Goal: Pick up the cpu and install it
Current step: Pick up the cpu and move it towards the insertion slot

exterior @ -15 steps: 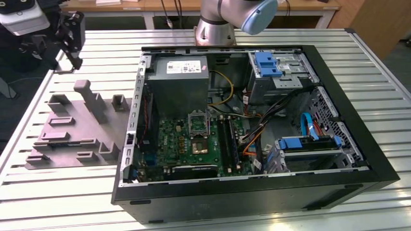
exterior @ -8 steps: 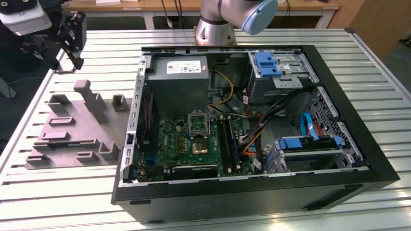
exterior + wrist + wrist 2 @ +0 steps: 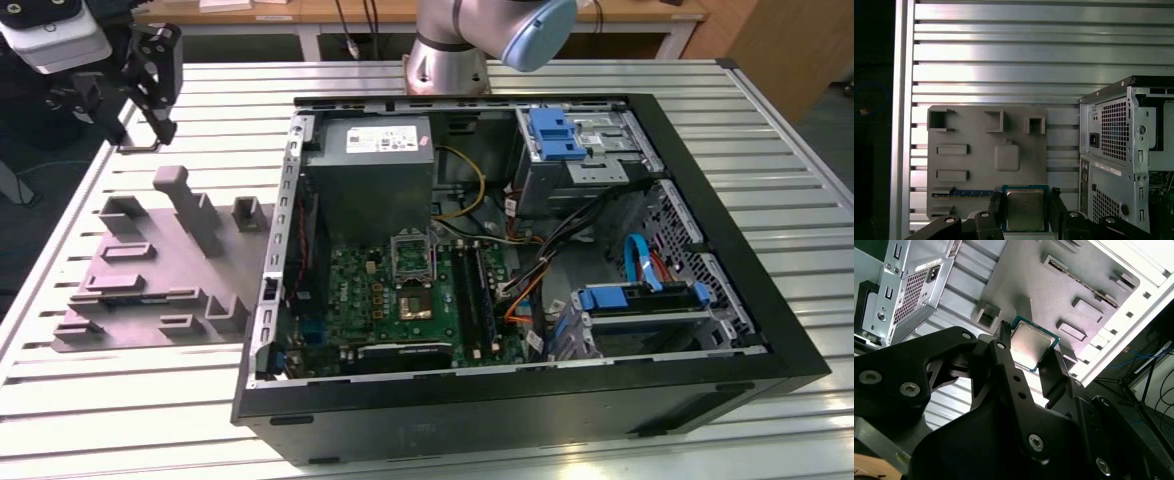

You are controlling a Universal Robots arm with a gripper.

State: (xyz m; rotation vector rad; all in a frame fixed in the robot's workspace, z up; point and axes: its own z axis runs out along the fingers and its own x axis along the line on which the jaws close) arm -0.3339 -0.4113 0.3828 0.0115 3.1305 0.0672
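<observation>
While the gripper (image 3: 1025,205) hangs over the grey fixture plate (image 3: 974,165), its jaws clamp the cpu (image 3: 1025,212).
In both wrist views the two black fingers (image 3: 995,207) press opposite edges of the chip, its silvery top facing the cameras, held clear of the plate. In the exterior view the plate lies on the slatted metal table (image 3: 134,400) beside the open computer case (image 3: 534,410), on that view's left.

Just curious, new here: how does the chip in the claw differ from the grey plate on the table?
The cpu is shiny silver with a teal edge; the fixture plate is matte grey. The cpu is far smaller than the fixture plate. The gripper holds the cpu aloft; the fixture plate lies on the slatted table. Both are squarish.
</observation>
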